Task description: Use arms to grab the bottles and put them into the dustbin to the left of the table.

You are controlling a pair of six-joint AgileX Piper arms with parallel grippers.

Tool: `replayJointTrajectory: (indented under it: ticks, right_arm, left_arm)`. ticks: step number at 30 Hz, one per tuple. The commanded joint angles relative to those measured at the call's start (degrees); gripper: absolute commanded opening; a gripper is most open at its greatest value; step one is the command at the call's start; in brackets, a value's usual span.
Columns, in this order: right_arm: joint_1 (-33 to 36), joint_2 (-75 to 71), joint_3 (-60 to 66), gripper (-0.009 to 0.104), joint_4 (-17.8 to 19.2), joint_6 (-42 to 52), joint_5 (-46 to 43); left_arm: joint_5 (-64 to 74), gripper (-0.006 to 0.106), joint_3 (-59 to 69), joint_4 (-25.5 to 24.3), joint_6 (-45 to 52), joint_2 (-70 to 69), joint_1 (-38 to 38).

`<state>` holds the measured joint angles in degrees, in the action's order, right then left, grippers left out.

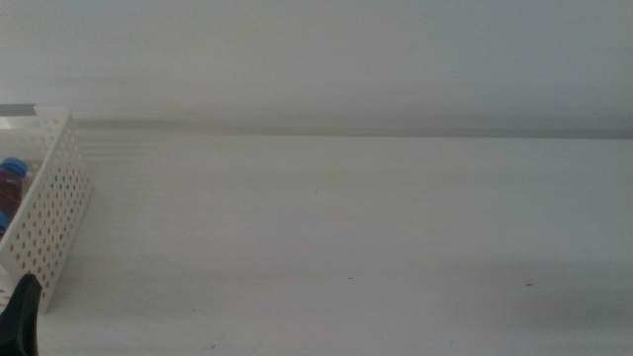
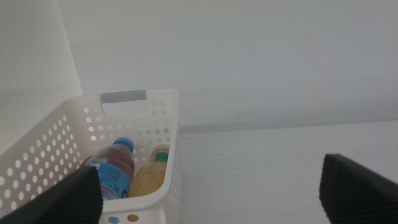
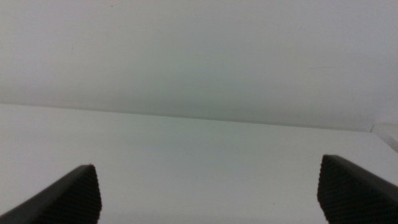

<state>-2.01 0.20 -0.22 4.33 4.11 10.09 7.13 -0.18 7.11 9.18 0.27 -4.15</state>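
The white perforated dustbin [image 1: 51, 203] stands at the table's far left. Inside it lies a blue-capped bottle [image 2: 115, 167] with something dark red against it, and beside that an orange-yellow bottle [image 2: 152, 175] with a green band. The blue cap [image 1: 12, 167] also peeks over the rim in the middle view. My left gripper [image 2: 211, 199] is open and empty, raised beside the dustbin [image 2: 68, 132], with one dark fingertip [image 1: 22, 314] at the bottom left corner. My right gripper [image 3: 208, 196] is open and empty over bare table, outside the middle view.
The white table [image 1: 346, 227] runs from the dustbin to the right edge and back to a pale wall. A grey handle strip [image 2: 124, 96] marks the dustbin's far end.
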Motion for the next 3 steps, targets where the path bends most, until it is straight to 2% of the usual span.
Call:
replayJointTrajectory:
  ticks: [1, 3]
  right_arm:
    - [-0.2, -2.3, 2.4, 0.093, 0.7, 0.2, -0.5]
    - [-0.2, -2.3, 2.4, 0.093, 0.7, 0.2, -0.5]
  left_arm:
    - [-1.0, 0.094, 2.3, 0.2, -0.4, -2.3, 0.3]
    - [-1.0, 0.094, 2.3, 0.2, -0.4, -2.3, 0.3]
